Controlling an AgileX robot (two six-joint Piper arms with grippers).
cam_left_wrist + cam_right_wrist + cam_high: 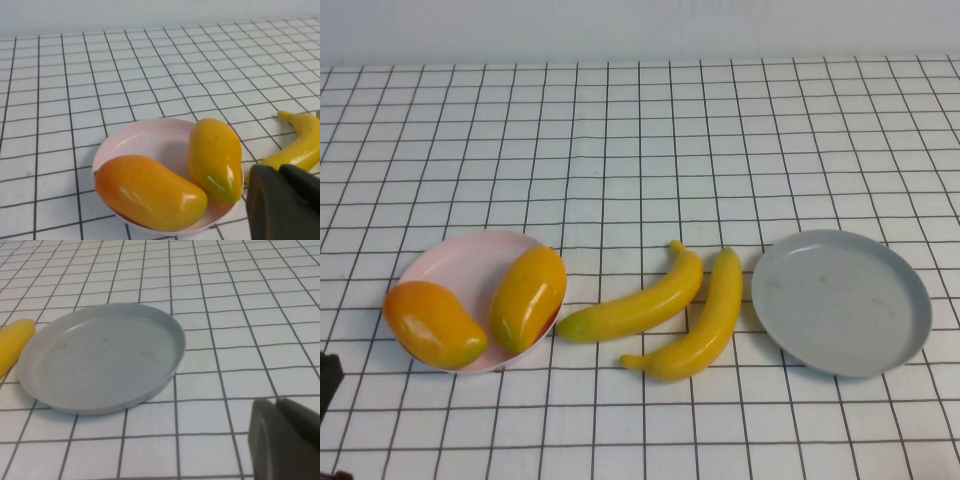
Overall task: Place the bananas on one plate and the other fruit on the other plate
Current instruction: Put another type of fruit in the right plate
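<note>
Between both plates lie the bananas (665, 315), beyond either tool; both grips shut and empty.

On the left we see both mangoes (480, 305) lying side by side in the pink plate (470, 262). The two bananas (665, 305) lie on the table (640, 130) between it and the grey plate (840, 300) on the right.

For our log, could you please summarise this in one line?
mangoes: pink plate; bananas: table; grey plate: empty; left hand: by mangoes; right hand: by grey plate
</note>
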